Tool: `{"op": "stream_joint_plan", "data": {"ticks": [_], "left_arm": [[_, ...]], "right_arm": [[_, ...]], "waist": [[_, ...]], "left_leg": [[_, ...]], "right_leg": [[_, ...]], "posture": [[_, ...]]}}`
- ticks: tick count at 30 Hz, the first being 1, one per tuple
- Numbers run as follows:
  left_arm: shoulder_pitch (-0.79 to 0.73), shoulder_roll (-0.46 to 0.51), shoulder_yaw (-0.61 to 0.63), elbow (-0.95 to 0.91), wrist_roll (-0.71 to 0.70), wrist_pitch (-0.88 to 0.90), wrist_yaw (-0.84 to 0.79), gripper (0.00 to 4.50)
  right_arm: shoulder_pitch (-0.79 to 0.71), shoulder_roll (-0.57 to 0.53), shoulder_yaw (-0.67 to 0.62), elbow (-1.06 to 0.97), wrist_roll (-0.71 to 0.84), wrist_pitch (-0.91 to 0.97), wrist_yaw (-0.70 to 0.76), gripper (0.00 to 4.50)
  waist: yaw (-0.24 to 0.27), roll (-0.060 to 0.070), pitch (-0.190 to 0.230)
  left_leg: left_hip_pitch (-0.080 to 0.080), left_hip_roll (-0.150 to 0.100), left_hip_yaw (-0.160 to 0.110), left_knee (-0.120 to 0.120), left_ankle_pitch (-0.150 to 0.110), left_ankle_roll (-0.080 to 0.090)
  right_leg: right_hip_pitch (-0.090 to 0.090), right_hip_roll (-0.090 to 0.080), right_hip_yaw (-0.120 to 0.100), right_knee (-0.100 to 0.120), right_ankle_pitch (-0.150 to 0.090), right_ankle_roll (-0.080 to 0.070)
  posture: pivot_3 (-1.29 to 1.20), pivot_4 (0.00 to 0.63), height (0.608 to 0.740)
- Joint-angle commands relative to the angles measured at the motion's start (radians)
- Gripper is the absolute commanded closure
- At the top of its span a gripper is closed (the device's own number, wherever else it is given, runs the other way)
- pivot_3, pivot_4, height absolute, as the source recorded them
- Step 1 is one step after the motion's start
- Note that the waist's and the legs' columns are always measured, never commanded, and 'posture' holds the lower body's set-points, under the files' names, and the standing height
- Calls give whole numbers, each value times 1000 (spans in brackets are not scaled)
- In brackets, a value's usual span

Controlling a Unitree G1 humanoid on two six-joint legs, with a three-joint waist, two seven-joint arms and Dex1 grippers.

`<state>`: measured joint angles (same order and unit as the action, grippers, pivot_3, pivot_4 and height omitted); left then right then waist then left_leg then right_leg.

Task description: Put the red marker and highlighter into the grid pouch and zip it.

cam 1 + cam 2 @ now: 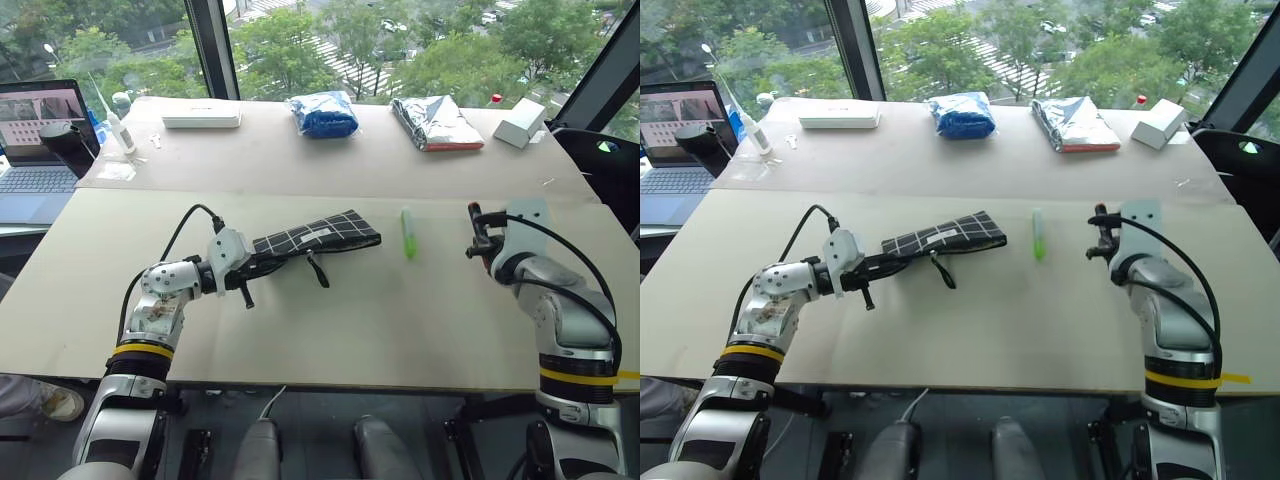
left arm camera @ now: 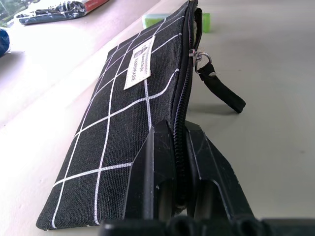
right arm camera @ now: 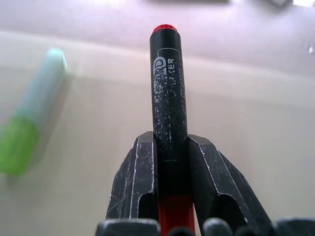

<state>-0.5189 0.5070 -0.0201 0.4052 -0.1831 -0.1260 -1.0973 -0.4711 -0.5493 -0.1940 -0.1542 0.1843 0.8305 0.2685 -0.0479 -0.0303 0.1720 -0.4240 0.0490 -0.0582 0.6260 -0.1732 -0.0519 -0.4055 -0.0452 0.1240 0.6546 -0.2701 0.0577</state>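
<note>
The red marker [image 3: 168,98] stood clamped between the two black fingers of the right pincer [image 3: 170,162], held above the table [image 1: 330,330] at its right side, its scuffed black barrel with worn white print pointing away and a red end showing at each tip. The highlighter [image 1: 408,232] lay flat on the table between that pincer and the grid pouch [image 1: 315,237], close to the pouch's far end. The left pincer [image 2: 179,147] was closed on the pouch's near end, right at the zip line, holding it tilted just off the table with the strap [image 2: 221,91] hanging down.

The zip looked open from its pull to the pouch's far end, so I judged the marker had a mouth to enter there; pushing it in elsewhere could only crumple the soft cloth. The smooth round barrel could also swivel or slip in a two-finger pinch, and the limp pouch could sag or twist from a grip at one end.

The pouch was flat woven black fabric with thin white lines and a small white label. The highlighter was stubby, glossy green with a paler cap.
</note>
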Motion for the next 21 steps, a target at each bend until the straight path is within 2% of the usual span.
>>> {"op": "stream_joint_plan", "data": {"ticks": [1, 5, 13, 21], "left_arm": [[9, 30, 24, -49, -33, 25, -10, 4500], [11, 47, 27, -68, -44, 46, -15, 4500], [28, 63, 29, -103, -52, 69, -12, 4500], [53, 64, 19, -141, -54, 93, -6, 4500]], "right_arm": [[59, -118, 93, -136, 2, -319, 266, 3997], [120, -227, 192, -139, -75, -596, 428, 3997], [101, -247, 316, -22, -255, -922, 469, 3997], [32, -173, 414, 58, -395, -1006, 442, 3997]], "waist": [[0, 0, 0], [2, 0, 0], [3, 0, 0], [3, 0, 0]], "left_leg": [[0, 0, 0, 0, 0, 0], [0, 0, 0, 0, 0, 0], [0, 0, 0, 1, 0, 0], [1, 0, 0, 1, 0, 0]], "right_leg": [[0, 0, 0, 0, 0, 0], [1, 0, 0, -1, -3, 6], [1, 0, 0, -1, -3, 5], [1, 0, 0, 0, -2, 3]], "posture": [[0, 150, 740], [0, 150, 740], [0, 150, 740], [0, 150, 740]]}}
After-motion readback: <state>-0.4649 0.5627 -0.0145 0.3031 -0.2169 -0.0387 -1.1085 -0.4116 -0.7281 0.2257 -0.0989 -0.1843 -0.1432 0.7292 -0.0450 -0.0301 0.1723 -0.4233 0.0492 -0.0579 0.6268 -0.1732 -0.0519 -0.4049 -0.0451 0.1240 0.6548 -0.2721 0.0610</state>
